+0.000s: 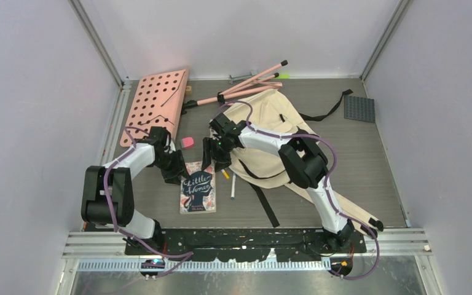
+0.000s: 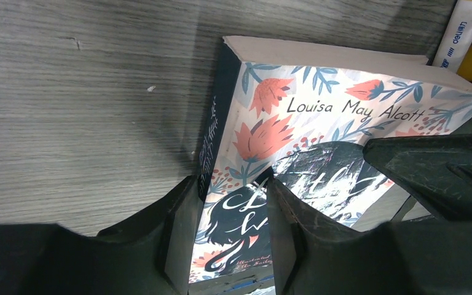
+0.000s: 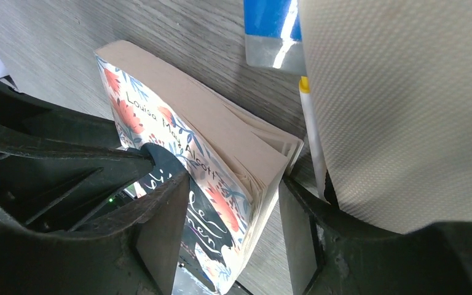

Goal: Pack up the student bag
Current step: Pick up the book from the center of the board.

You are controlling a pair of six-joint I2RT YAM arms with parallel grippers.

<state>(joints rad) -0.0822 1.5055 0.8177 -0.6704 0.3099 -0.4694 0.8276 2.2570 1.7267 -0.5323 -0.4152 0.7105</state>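
The student bag (image 1: 269, 132) lies open-side down at the table's middle, cream cloth with black straps; its cloth (image 3: 399, 104) fills the right of the right wrist view. A paperback, "Little Women" (image 1: 198, 192), lies in front of it. My left gripper (image 1: 177, 171) stands at the book's far left corner. Its jaws (image 2: 228, 190) are partly closed, one finger outside the spine and the other over the cover (image 2: 319, 110). My right gripper (image 1: 214, 161) straddles the far right corner, open (image 3: 233, 184). There is a gap between one finger and the page edge (image 3: 221, 129).
Two pens (image 1: 233, 186) lie between the book and the bag, one white (image 3: 310, 135). A pink eraser (image 1: 186, 142) sits behind the left gripper. A pink pegboard (image 1: 155, 104) and pink rods (image 1: 246, 86) lie at the back, a grey studded plate (image 1: 359, 108) back right.
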